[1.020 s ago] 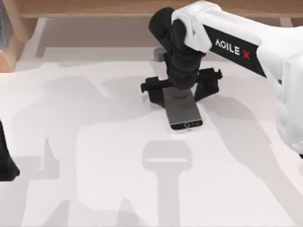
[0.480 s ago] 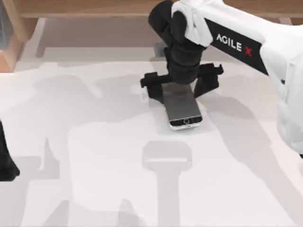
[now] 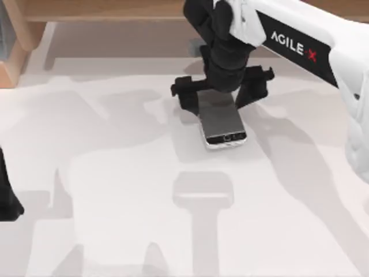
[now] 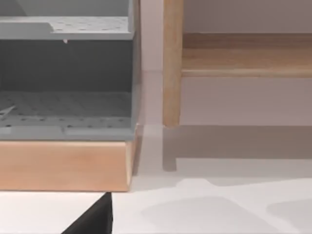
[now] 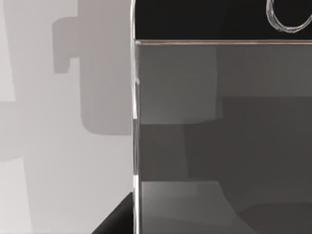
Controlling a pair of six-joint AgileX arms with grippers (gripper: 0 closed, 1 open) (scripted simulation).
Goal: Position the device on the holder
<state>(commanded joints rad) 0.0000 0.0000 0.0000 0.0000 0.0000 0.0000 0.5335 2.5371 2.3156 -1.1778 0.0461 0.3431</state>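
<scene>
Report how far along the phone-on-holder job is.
Done: the right end effector has its fingers on either side of the smartphone's far end. In hand: whether it is lifted off the table is unclear. Left: setting it on a holder. The left arm sits parked at the left edge.

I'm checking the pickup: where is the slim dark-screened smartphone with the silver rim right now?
In the top view the slim dark-screened smartphone sits right of centre toward the table's far side, its far end under the right gripper, its home-button end pointing toward the near side of the table.

**Camera setup**

Top view looks down on the table (image 3: 115, 231). Right wrist view sits very close above the phone (image 5: 219, 136), also in the top view (image 3: 222, 124). Left wrist view faces a shelf (image 4: 68, 87), low over the table.
</scene>
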